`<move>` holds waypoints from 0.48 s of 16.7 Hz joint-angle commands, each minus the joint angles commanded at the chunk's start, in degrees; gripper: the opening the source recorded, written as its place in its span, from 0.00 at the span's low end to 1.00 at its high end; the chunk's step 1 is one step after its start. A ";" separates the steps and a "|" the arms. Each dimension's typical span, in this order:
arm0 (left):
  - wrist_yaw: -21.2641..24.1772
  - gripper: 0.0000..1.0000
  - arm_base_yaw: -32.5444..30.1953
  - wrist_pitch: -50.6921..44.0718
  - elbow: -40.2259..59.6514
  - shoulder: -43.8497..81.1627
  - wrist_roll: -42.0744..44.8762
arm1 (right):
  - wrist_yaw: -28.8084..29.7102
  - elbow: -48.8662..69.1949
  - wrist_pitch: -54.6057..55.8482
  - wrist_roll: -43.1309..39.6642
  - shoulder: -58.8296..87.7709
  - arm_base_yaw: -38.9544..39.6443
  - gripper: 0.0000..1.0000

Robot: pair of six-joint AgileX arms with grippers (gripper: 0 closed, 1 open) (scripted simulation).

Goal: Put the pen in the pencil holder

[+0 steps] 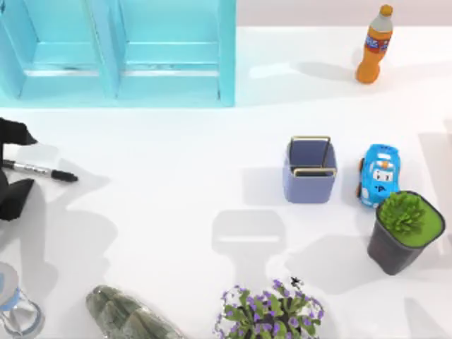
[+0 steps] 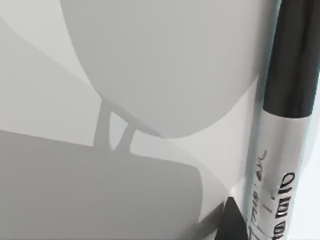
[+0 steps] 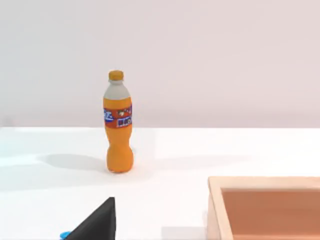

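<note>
Two arms share this white surface (image 1: 176, 176), though the left end effector (image 1: 13, 169) sits at the far left edge of the top view, half cut off by the frame, its dark fingers open around the pen (image 1: 39, 170). The pen lies level, black cap pointing toward the middle of the frame, its other end hidden between the fingers. In the left wrist view the pen's silvery barrel and black cap (image 2: 282, 130) run up the right side, the printing on it too blurred to read, and a dark fingertip (image 2: 232, 222) pokes in at the bottom edge. The pencil holder (image 1: 309, 171) stands upright right of centre, well apart from the pen, just beside a blue toy car (image 1: 380, 174). A dark pot with a green plant (image 1: 404, 232) stands lower right; an orange bottle (image 1: 374, 44) upper right. The right end effector shows as a black corner (image 3: 97, 222) in its wrist view; I cannot tell its state.
</note>
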 joint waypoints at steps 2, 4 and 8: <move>0.00 1.00 0.00 0.00 0.00 0.00 0.00 | 0.00 0.00 0.00 0.00 0.00 0.00 1.00; 0.00 0.92 0.00 0.00 0.00 0.00 0.00 | 0.00 0.00 0.00 0.00 0.00 0.00 1.00; 0.00 0.62 0.00 0.00 0.00 0.00 0.00 | 0.00 0.00 0.00 0.00 0.00 0.00 1.00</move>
